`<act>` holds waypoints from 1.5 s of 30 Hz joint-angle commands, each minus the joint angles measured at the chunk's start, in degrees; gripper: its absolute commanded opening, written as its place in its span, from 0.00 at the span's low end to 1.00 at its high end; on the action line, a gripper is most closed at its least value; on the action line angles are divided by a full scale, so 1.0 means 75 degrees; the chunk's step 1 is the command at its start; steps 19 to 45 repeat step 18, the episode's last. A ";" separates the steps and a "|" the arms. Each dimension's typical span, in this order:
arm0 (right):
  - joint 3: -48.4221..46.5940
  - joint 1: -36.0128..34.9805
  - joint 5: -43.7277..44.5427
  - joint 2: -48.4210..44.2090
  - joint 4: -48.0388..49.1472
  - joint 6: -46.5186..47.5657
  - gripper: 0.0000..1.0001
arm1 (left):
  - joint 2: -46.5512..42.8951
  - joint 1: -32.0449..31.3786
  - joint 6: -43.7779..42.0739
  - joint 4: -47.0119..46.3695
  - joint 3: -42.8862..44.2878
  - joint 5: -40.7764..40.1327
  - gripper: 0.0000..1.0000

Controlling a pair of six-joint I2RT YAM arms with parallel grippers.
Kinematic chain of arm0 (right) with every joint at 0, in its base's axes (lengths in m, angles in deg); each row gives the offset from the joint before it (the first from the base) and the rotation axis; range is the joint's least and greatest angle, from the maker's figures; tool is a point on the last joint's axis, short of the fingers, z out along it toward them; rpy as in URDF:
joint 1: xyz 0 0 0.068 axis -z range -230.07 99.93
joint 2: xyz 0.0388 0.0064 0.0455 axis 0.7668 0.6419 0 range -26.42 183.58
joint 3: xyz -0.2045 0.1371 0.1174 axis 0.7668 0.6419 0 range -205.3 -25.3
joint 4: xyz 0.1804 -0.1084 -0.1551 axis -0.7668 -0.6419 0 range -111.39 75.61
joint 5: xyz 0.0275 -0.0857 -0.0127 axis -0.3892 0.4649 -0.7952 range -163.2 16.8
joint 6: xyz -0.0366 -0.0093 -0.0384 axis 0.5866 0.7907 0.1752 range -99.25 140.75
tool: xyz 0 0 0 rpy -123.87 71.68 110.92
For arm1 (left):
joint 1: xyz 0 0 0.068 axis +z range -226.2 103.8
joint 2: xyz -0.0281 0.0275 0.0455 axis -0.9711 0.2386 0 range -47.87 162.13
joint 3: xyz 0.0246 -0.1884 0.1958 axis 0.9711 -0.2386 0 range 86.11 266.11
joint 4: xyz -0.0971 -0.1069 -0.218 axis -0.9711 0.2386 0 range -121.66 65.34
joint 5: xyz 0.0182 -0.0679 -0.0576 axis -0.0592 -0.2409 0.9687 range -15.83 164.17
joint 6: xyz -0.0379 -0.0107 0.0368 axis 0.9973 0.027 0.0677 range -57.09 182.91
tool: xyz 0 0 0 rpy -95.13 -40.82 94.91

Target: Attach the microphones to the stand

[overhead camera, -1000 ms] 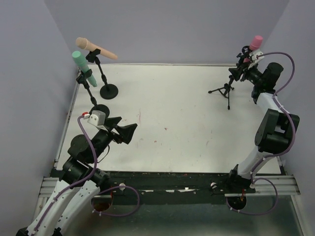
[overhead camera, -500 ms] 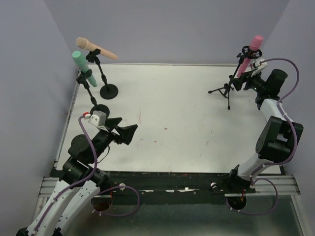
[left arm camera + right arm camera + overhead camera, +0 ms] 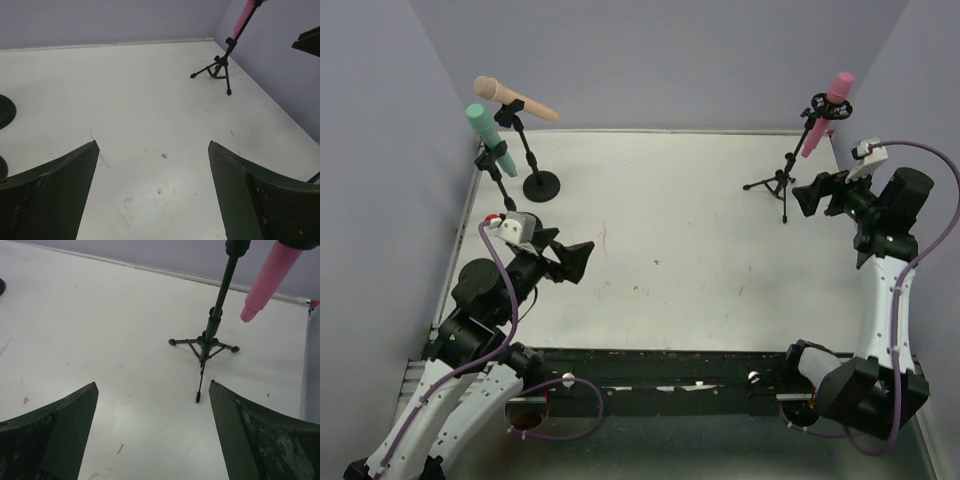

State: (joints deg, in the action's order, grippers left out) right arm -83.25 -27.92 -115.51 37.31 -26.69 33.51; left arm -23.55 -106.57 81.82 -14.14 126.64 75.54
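A pink microphone [image 3: 827, 110] hangs tilted in the clip of the black tripod stand [image 3: 780, 182] at the back right. My right gripper [image 3: 814, 196] hovers just right of the tripod, open and empty, apart from the microphone. In the right wrist view the pink microphone [image 3: 270, 280] and tripod stand [image 3: 207, 340] lie ahead of the open right gripper [image 3: 153, 385]. At the back left, a peach-tan microphone [image 3: 515, 98] and a mint-teal microphone [image 3: 490, 138] sit on round-based stands. My left gripper [image 3: 572, 258] hovers open and empty over the table's left side, also seen in the left wrist view [image 3: 152, 144].
Two black round stand bases [image 3: 541, 185] [image 3: 523, 222] stand near the table's left edge. Purple walls close in the left, back and right sides. The tripod's legs [image 3: 220, 70] spread over the back right corner, near the right wall.
My right gripper has opened, let go of the pink microphone and drawn back toward the near right. The pink microphone stays in the tripod's clip. The left arm has shifted slightly.
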 commanded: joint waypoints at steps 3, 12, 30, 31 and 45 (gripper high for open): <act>-0.0229 0.0035 0.1652 -0.1639 -0.1853 -0.2752 1.00 | -0.0324 0.0053 -0.0436 0.0991 0.0970 -0.0417 0.99; -0.1214 0.0046 0.1914 -0.2356 -0.2732 -0.3329 1.00 | -0.0722 0.0053 -0.0237 0.1484 0.1345 -0.0194 0.98; -0.1051 0.0035 0.1914 -0.2473 -0.2569 -0.3517 1.00 | -0.0898 0.0053 -0.0237 0.1613 0.1381 -0.0182 0.98; -0.1051 0.0035 0.1914 -0.2473 -0.2569 -0.3517 1.00 | -0.0898 0.0053 -0.0237 0.1613 0.1381 -0.0182 0.98; -0.1051 0.0035 0.1914 -0.2473 -0.2569 -0.3517 1.00 | -0.0898 0.0053 -0.0237 0.1613 0.1381 -0.0182 0.98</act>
